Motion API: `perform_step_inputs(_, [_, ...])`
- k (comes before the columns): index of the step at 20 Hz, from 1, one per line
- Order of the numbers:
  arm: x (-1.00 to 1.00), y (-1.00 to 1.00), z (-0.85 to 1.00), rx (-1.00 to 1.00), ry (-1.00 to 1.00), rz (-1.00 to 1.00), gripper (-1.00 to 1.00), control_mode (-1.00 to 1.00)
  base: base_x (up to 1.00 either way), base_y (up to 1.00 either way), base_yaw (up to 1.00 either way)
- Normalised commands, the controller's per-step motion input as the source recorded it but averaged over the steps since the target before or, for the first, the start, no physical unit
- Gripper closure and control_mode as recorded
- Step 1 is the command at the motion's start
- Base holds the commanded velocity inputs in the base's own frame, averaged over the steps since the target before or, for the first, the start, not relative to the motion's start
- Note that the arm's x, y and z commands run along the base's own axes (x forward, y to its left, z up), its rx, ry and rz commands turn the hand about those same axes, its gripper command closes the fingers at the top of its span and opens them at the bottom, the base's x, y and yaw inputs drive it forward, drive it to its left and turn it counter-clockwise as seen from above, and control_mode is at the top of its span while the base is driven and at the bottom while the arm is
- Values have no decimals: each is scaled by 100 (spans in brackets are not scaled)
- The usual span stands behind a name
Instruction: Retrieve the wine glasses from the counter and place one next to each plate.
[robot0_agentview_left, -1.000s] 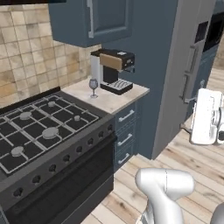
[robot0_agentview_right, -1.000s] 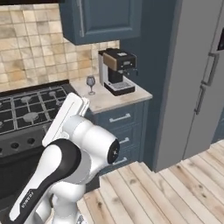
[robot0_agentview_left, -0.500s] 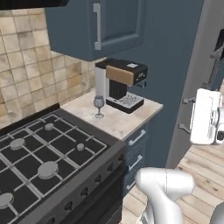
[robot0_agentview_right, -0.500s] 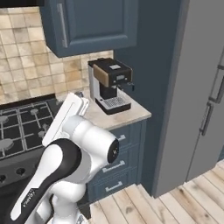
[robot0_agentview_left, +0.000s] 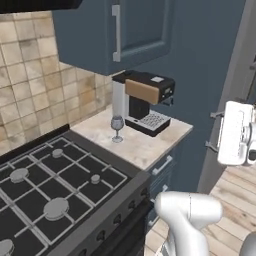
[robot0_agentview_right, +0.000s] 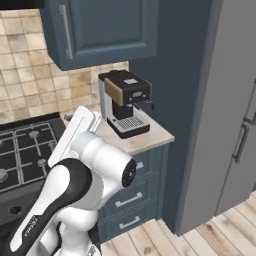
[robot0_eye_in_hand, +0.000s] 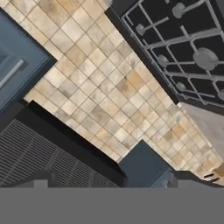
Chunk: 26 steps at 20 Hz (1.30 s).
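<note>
Right now the one wine glass (robot0_agentview_left: 117, 128) I can see stands upright on its round foot, stem vertical and bowl opening upward, on the beige marbled counter (robot0_agentview_left: 142, 142). It sits toward the counter's back left part, just beside the coffee machine (robot0_agentview_left: 144, 106) and close to the edge of the black gas stove (robot0_agentview_left: 55, 192). From the right base view the robot's own arm covers that spot, so the glass is hidden there, while the coffee machine (robot0_agentview_right: 125, 102) and the counter (robot0_agentview_right: 145, 137) stay plain to see above the dark-blue drawers (robot0_agentview_right: 127, 200).

Out from the glass, the arm is folded up high; its white hand hangs at the far right of the left base view, well apart from the glass. The hand camera is rolled over, looking at the tiled backsplash (robot0_eye_in_hand: 109, 87) and the stove grates (robot0_eye_in_hand: 183, 48).

Its fingertips (robot0_eye_in_hand: 41, 179) stand far apart at the view's bottom corners, jaws spread wide and gripping nothing.
</note>
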Motion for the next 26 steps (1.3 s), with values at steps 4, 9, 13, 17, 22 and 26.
perform_step_inputs(4, [0,0,0,0,0,0,-100,100,84,6,53])
perform_step_inputs(9, [0,0,0,0,0,0,-100,100,82,0,39])
perform_step_inputs(13, [0,0,0,0,0,0,-100,100,70,0,30])
perform_step_inputs(17, [0,0,0,0,0,0,-100,100,51,1,18])
perform_step_inputs(22, [42,30,-48,31,9,0,-100,-100,9,2,1])
perform_step_inputs(26, [97,39,-78,57,19,-1,-100,-100,0,0,0])
